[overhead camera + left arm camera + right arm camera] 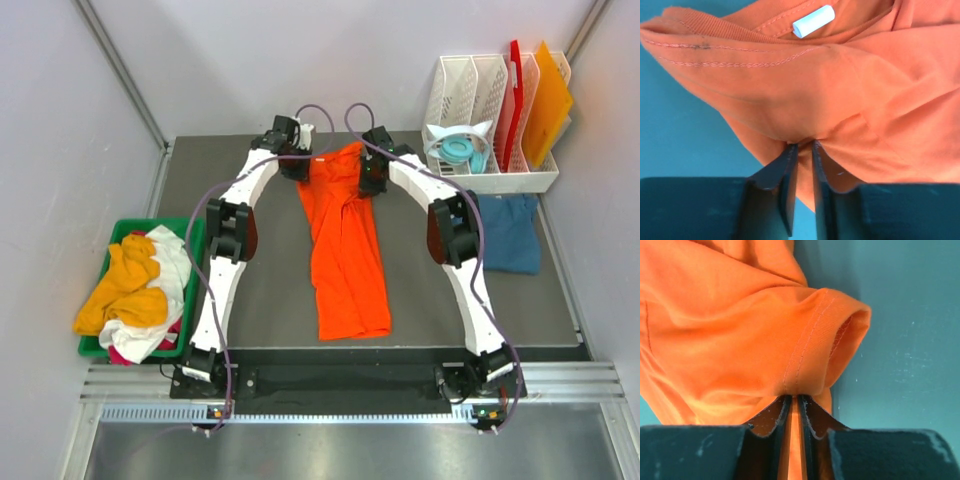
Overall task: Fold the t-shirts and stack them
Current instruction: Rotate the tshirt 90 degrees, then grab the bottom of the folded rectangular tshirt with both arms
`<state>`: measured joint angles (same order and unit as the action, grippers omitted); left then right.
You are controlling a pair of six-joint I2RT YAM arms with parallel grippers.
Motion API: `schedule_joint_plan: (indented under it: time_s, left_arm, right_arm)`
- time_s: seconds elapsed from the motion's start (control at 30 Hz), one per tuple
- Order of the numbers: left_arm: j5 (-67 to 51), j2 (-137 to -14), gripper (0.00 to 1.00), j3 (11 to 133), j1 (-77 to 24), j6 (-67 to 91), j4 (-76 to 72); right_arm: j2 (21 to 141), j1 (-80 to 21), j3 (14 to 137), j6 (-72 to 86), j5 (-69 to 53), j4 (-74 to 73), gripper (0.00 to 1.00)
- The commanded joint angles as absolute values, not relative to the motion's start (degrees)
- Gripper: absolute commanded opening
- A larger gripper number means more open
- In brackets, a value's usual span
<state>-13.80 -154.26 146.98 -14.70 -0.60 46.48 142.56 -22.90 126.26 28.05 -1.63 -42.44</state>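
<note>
Left end effector [802, 149]: jaws almost closed, thin gap. The orange t-shirt [840, 90] puckers right at the tips, but you can't tell whether it has a real hold. The collar seam and white tag [813, 21] sit just above, at the frame top.

Right end effector [794, 401]: pinched shut on the same shirt, with orange cloth showing between the jaws. The hemmed sleeve cuff [840, 335] sits just above the tips, right of centre.

Top view: both end effectors are at the upper centre of the frame, on the shirt's upper end, left on the collar side and right on the sleeve. The shirt lies on the table [250, 290] with its long axis running straight down the frame, hem at lower centre, narrowly bunched. The rest of the cloth is below both tips, so neither arm is nearer. My guess is the next fold works along that axis.

The teal t-shirt [508, 232] lies flat at right. More t-shirts [135, 290] are heaped in the green bin [193, 232] at left.
</note>
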Motion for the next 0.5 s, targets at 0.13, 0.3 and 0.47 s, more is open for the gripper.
schedule_joint_plan:
  time_s: [0.13, 0.3, 0.47]
  left_arm:
    - [-12.2, -144.3, 0.50, 136.5, -13.0, 1.4, 34.6]
    - [-12.6, -129.7, 0.62, 126.5, -12.9, 1.8, 32.3]
    - [-14.3, -116.1, 0.59, 111.6, -11.1, 0.4, 33.6]
  right_arm:
    - [132.1, -21.6, 114.2, 25.5, -1.8, -28.8, 0.30]
    - [117.1, -26.4, 106.9, 23.1, 3.5, -28.6, 0.38]
    - [101.8, -37.8, 86.3, 22.6, 8.2, -28.8, 0.32]
